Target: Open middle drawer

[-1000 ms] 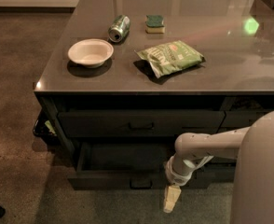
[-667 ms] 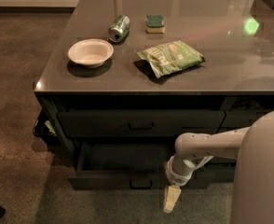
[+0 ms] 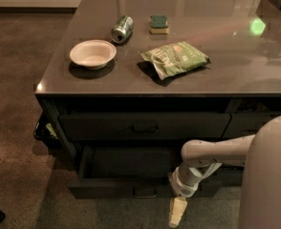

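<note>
One drawer is seen standing out from the stack: the middle drawer [image 3: 114, 187], with its dark interior exposed and its front well forward of the cabinet face. A small loop handle [image 3: 145, 193] is fixed at the centre of that front. Directly above, the taller drawer front [image 3: 102, 126] is noted flush and closed, with its own handle [image 3: 145, 128].

The gripper [image 3: 177, 213] is pointed down at a tilt, low, in front of the middle drawer's front and just right of the loop handle, apart from it. Whether it is open or closed cannot be told. The pale arm [image 3: 217, 150] is extended leftward from the robot's body [image 3: 269, 175] at the right edge, then bent downward at the wrist [image 3: 183, 181].

On the grey counter top [image 3: 236, 70] are recorded a white bowl [image 3: 92, 54], a can [image 3: 122, 28] lying on its side, a green sponge [image 3: 158, 24] and a green chip bag [image 3: 175, 58].
</note>
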Robot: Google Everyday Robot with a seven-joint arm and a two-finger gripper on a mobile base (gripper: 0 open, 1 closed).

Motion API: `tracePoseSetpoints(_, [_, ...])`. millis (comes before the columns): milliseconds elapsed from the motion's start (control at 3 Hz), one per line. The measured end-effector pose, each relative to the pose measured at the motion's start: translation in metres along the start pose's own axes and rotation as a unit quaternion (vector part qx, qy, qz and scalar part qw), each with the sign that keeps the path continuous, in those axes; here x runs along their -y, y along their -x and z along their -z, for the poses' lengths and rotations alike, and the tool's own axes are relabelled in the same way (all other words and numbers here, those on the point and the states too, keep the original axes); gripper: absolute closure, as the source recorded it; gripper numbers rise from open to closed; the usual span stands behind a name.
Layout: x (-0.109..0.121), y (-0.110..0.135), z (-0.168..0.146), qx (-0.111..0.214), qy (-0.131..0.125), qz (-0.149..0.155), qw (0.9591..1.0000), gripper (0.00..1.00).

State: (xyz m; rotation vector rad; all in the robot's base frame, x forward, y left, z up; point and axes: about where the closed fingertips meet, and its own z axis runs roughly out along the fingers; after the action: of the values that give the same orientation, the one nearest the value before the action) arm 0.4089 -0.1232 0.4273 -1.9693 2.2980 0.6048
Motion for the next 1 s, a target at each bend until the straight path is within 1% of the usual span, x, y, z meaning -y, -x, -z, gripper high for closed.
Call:
tracePoseSetpoints(333, [0.000, 0.000, 0.001, 0.000, 0.000, 0.000, 1.0000, 0.00])
tracePoseSetpoints(667, [-0.049, -0.005, 0.009, 0.002, 0.029, -0.023, 0.9993, 0.00])
tracePoseSetpoints(1000, [-0.049, -0.005, 0.009, 0.002, 0.029, -0.023, 0.9993, 0.00])
